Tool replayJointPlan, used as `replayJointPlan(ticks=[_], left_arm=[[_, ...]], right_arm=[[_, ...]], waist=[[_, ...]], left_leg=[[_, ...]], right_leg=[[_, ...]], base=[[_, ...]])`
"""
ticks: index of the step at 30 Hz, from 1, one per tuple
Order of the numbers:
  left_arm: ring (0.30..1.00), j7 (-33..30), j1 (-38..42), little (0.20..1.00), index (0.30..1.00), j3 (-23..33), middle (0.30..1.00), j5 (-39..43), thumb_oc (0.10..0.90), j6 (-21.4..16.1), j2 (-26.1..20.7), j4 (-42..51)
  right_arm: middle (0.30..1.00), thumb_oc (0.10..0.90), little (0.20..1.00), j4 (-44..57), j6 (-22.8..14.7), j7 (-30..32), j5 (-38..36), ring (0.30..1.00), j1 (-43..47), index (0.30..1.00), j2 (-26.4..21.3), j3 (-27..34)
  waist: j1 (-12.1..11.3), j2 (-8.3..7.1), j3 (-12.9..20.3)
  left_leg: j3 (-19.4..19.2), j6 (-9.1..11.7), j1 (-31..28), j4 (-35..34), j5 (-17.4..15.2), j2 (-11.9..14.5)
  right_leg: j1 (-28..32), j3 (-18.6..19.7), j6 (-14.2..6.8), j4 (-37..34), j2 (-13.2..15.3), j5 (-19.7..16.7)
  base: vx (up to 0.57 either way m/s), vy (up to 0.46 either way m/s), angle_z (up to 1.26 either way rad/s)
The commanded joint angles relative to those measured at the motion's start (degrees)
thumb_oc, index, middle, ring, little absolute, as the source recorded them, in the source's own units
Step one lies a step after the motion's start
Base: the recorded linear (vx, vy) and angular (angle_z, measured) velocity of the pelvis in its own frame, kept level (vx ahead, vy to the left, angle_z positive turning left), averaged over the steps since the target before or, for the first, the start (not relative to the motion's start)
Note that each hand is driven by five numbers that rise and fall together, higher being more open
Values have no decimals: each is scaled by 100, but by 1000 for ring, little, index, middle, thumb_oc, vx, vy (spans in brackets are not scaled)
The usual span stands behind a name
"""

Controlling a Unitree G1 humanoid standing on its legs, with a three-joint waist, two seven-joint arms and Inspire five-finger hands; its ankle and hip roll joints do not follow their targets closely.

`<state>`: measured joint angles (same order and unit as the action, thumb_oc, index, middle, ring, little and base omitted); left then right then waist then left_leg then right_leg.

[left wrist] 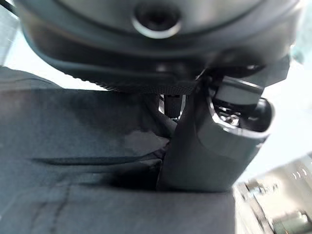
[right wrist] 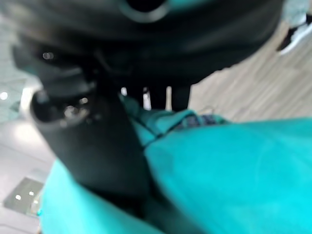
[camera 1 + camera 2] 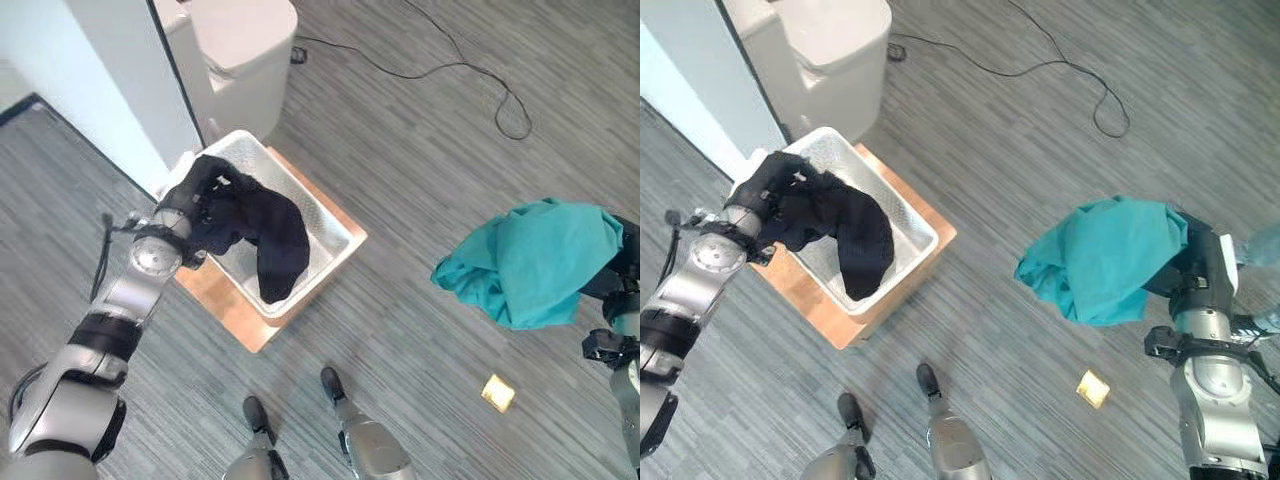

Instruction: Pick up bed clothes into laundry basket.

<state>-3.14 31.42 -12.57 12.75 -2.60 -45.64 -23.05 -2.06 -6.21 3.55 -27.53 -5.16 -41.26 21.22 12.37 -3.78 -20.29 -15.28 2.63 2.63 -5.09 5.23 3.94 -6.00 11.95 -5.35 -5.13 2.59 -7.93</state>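
- Left hand (image 3: 185, 200) is up over the near-left corner of the laundry basket (image 3: 330, 228), fingers curled into a black garment (image 3: 262, 228). The wrist view backs that up: the thumb (image 1: 204, 146) is pressed right down into the dark cloth, so it's got a proper grip on it.
- That black garment hangs from the hand and drapes across the inside of the basket, with the long loose end hanging down inside, short of the front rim.
- Right hand (image 3: 1202, 262) is way over on the other side, well apart from the basket, held up off the floor with a teal garment (image 3: 1102, 258) bunched over it. From its wrist camera the thumb (image 2: 97, 146) is clamped against the teal cloth, so that one's gripped too. The cloth hangs off the hand in a big loose clump and covers most of the fingers from above.
- The basket is white with a perforated look, sitting on a low wooden platform (image 3: 225, 300) that sticks out past it on the near side.
- Behind the basket there's a white rounded bin-like thing (image 3: 245, 50) against a pale wall panel (image 3: 110, 70).
- Floor is grey striped carpet (image 3: 420, 150).
- Small yellowish square thing (image 3: 498, 392) lies on the carpet below the teal bundle; can't tell what it is.
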Motion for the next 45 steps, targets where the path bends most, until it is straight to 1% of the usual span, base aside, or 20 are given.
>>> replayJointPlan(ticks=[1, 3, 4, 5, 7, 11, 16, 21, 23, 24, 27, 28, 32, 33, 34, 35, 39, 40, 44, 45], left_arm=[[300, -92, -21, 300, 300, 629, 300, 498, 400, -715, -375, 411], [300, -86, -65, 300, 300, 665, 300, 499, 400, -712, -380, 433], [300, -6, -217, 300, 300, 666, 300, 563, 400, -700, -439, 486], [300, -1, -229, 300, 300, 675, 300, 567, 400, -701, -442, 487], [300, 73, -209, 300, 300, 537, 300, 647, 400, -716, -438, 547], [300, 124, -11, 300, 300, 327, 300, 695, 400, -718, -352, 459], [300, 129, 388, 300, 300, 16, 300, 679, 400, -699, -169, 251], [300, 126, 1000, 300, 300, -387, 300, 545, 400, -691, -110, -9], [300, 151, 1459, 300, 300, -726, 300, 452, 400, -679, -78, -171], [300, 150, 1499, 300, 300, -758, 300, 454, 400, -685, -75, -196], [300, 198, 1989, 300, 300, -1122, 300, 384, 400, -665, -74, -346], [300, 213, 2336, 300, 300, -1334, 300, 307, 400, -656, -118, -448], [300, 161, 2736, 300, 300, -1556, 300, 259, 400, -686, -175, -657], [300, 72, 3009, 300, 300, -1680, 300, 144, 400, -698, -271, -838], [300, 68, 3061, 300, 300, -1719, 300, 148, 400, -712, -264, -874], [300, -54, 3299, 300, 300, -1781, 300, 73, 400, -702, -360, -1123], [300, -152, 3453, 300, 300, -1698, 300, 362, 400, -711, -352, -1657], [300, -203, 3480, 300, 300, -1672, 300, 277, 400, -666, -388, -1795], [300, -254, 3453, 300, 300, -1611, 300, 135, 400, -634, -411, -1791], [300, -316, 3297, 300, 300, -1454, 300, 50, 400, -627, -358, -1699]], right_arm=[[300, 400, 300, -61, -448, 191, -97, 300, 138, 300, -480, 1010], [300, 400, 300, -60, -447, 192, -96, 300, 148, 300, -487, 988], [300, 400, 300, -116, -451, 194, -116, 300, 222, 300, -481, 953], [300, 400, 300, -122, -454, 195, -117, 300, 228, 300, -486, 941], [300, 400, 300, -191, -424, 199, -83, 300, 341, 300, -529, 842], [300, 400, 300, -214, -407, 203, -59, 300, 412, 300, -552, 797], [300, 400, 300, -207, -451, 272, -59, 300, 449, 300, -550, 867], [300, 400, 300, -221, -510, 338, -93, 300, 480, 300, -537, 872], [300, 400, 300, -226, -526, 364, -92, 300, 503, 300, -502, 826], [300, 400, 300, -227, -527, 365, -91, 300, 501, 300, -490, 840], [300, 400, 300, -242, -532, 424, -65, 300, 493, 300, -487, 873], [300, 400, 300, -254, -543, 457, -61, 300, 490, 300, -554, 898], [300, 400, 300, -270, -562, 469, -83, 300, 481, 300, -596, 960], [300, 400, 300, -277, -597, 479, -114, 300, 471, 300, -638, 973], [300, 400, 300, -284, -602, 478, -116, 300, 477, 300, -625, 985], [300, 400, 300, -259, -617, 480, -142, 300, 467, 300, -674, 970], [300, 400, 300, -203, -626, 484, -209, 300, 412, 300, -626, 984], [300, 400, 300, -172, -612, 495, -203, 300, 367, 300, -590, 1005], [300, 400, 300, -121, -610, 507, -179, 300, 312, 300, -529, 1057], [300, 400, 300, -107, -631, 540, -147, 300, 250, 300, -454, 1124]], waist=[[-110, 123, 682], [-93, 124, 684], [-112, 212, 736], [-105, 212, 737], [-86, 314, 795], [-46, 357, 829], [13, 371, 859], [76, 384, 849], [108, 395, 854], [98, 386, 847], [124, 391, 832], [157, 403, 828], [174, 398, 797], [202, 409, 788], [191, 397, 778], [232, 403, 755], [293, 370, 705], [312, 365, 697], [302, 362, 684], [287, 352, 674]], left_leg=[[-36, 333, -446, 9, -522, 159], [-37, 334, -453, 9, -525, 161], [-33, 339, -484, 9, -518, 148], [-32, 341, -489, 9, -520, 149], [-8, 341, -521, 9, -516, 129], [11, 341, -552, 9, -513, 133], [9, 348, -597, 9, -512, 142], [6, 352, -613, 9, -506, 150], [17, 346, -620, 9, -508, 144], [21, 346, -619, 9, -508, 143], [17, 343, -633, 9, -506, 138], [8, 347, -641, 9, -506, 137], [5, 351, -633, 9, -497, 137], [-5, 356, -627, 9, -491, 138], [-5, 356, -623, 9, -490, 139], [-18, 361, -597, 9, -478, 144], [-63, 369, -546, 9, -467, 160], [-94, 368, -521, 9, -465, 166], [-113, 366, -499, 9, -460, 170], [-110, 360, -489, 9, -468, 162]], right_leg=[[37, -158, -473, 277, 403, 470], [44, -157, -472, 275, 402, 471], [91, -160, -468, 278, 416, 490], [95, -161, -468, 278, 415, 492], [152, -199, -462, 289, 436, 520], [206, -227, -462, 285, 441, 539], [270, -242, -453, 256, 431, 557], [293, -242, -459, 261, 425, 568], [306, -238, -465, 258, 422, 571], [308, -242, -465, 258, 423, 572], [321, -247, -477, 257, 425, 579], [323, -251, -492, 250, 436, 574], [308, -255, -507, 251, 433, 575], [282, -248, -517, 254, 430, 569], [277, -248, -517, 257, 430, 569], [245, -231, -526, 254, 422, 557], [140, -195, -538, 278, 405, 527], [89, -171, -539, 294, 396, 520], [43, -150, -540, 308, 388, 518], [31, -153, -537, 305, 386, 524]], base=[[31, -30, 11], [16, -18, 8], [10, -20, 5], [7, -35, 2], [-1, -19, 0], [0, 0, 0], [0, 0, 0], [0, 0, 0], [0, 0, 0], [0, 0, 0], [0, 0, 0], [0, 0, 0], [0, 0, 0], [0, 0, 0], [0, 0, 0], [0, 0, 0], [0, 1, -4], [17, 0, -3], [12, 3, -1], [0, 0, 0]])
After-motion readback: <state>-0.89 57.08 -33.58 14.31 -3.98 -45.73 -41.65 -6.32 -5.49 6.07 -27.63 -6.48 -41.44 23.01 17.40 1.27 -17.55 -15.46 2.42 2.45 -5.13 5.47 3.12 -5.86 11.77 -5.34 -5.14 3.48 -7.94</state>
